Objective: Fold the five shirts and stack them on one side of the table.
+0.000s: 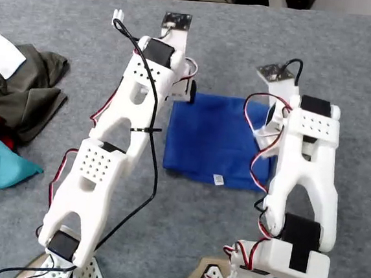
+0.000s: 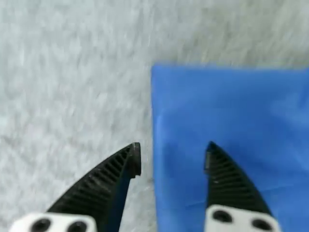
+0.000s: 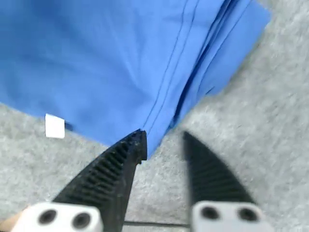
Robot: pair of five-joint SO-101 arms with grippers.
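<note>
On grey felt table (image 1: pixel 348 62), between arms: folded blue cloth shirt (image 1: pixel 218 138), lying flat. Left gripper (image 2: pixel 173 150) wide open, empty, fingers straddling shirt's left edge. Right gripper (image 3: pixel 163 137) partly open, empty, at shirt's right edge. Heap of unfolded olive, red, teal, white shirts (image 1: pixel 27 92) far left.

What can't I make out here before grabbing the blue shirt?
High view: the pile of shirts runs off the picture's edge, so its count is unclear.
High view: an arm covers the right edge of the blue shirt.
Right wrist view: the white tag is too small to read.
</note>
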